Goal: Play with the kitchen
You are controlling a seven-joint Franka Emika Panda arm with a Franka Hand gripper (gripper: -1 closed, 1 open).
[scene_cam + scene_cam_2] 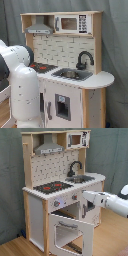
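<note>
jaws: state cannot tell, hidden behind door edge | gripper (88,198) at kitchen (57,188) front, just beside open oven door (70,232)
</note>
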